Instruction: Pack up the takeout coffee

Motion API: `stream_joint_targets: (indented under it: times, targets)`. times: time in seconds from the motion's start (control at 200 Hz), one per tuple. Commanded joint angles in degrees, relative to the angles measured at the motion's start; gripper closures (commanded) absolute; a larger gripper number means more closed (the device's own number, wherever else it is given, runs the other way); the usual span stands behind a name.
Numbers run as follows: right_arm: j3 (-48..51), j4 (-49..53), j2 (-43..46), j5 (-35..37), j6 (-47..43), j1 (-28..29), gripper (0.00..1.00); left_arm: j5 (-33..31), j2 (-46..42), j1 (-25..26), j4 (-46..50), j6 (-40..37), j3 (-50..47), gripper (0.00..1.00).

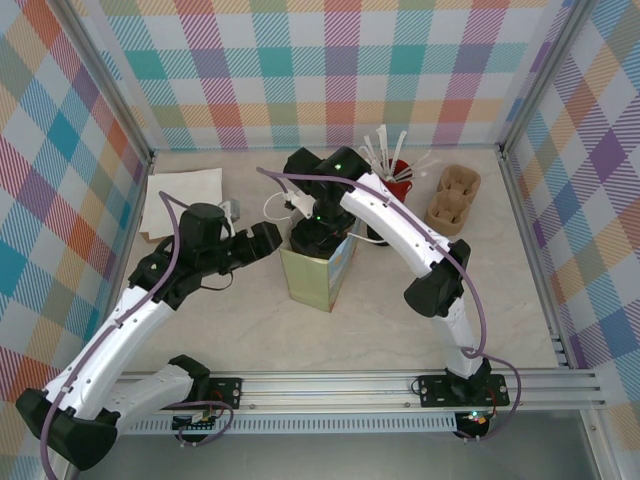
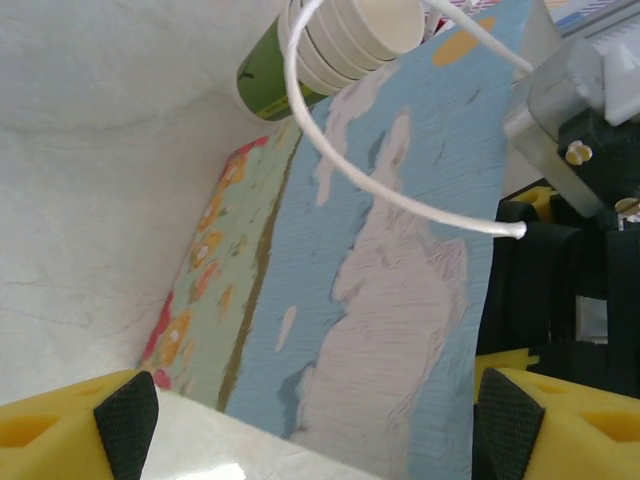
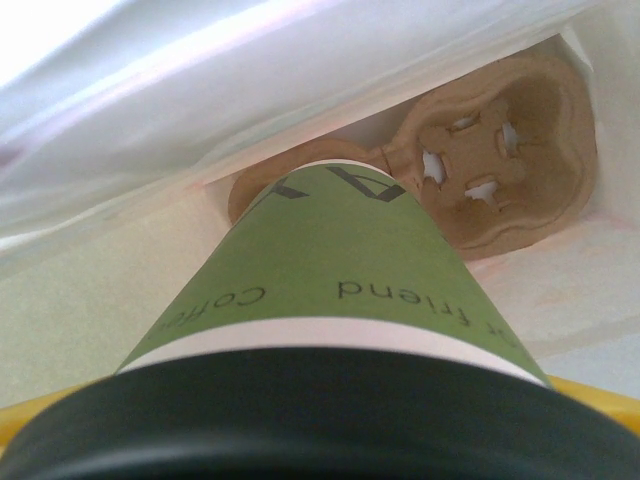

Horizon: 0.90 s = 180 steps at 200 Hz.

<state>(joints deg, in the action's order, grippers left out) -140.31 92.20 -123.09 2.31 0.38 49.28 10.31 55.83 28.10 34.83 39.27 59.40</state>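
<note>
The takeout coffee (image 3: 330,260), an olive-green paper cup with a cream band and a black lid, hangs inside the printed paper bag (image 1: 315,272). My right gripper (image 3: 320,440) is shut on it around the lid, and yellow finger edges show at both lower corners. The cup's base meets a brown cardboard carrier (image 3: 500,160) lying on the bag's floor. From above, the right gripper (image 1: 319,236) reaches down into the bag's mouth. My left gripper (image 2: 318,425) is open beside the bag's left face (image 2: 390,250), its black pads (image 2: 127,420) wide apart and not touching the bag.
A red cup of white stirrers (image 1: 398,176) and a second brown carrier (image 1: 452,197) stand at the back right. White napkins (image 1: 183,202) lie at the back left. A stack of green paper cups (image 2: 330,50) sits behind the bag. A white cord handle loops over it.
</note>
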Motion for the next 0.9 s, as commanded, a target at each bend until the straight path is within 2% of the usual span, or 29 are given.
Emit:
stream_joint_targets:
  times: [0.0, 0.47, 0.76, 0.895]
  targets:
    - [0.8, 4.7, 0.9, -1.2, -0.7, 0.5, 0.2, 2.0, 2.5, 0.5, -3.1, -0.6, 1.4, 0.14]
    - [5.0, 2.7, 4.9, -0.8, -0.9, 0.4, 0.2, -1.9, 7.5, 0.5, -1.6, -2.5, 3.7, 0.2]
    - [5.0, 0.4, 6.0, -1.7, -0.9, 0.3, 0.2, -3.3, 2.9, 0.4, 2.1, -4.9, 6.8, 0.16]
    - [5.1, 0.3, 6.0, -1.5, -1.1, 0.3, 0.2, -0.9, 1.1, 0.4, 2.0, -5.7, 7.4, 0.15]
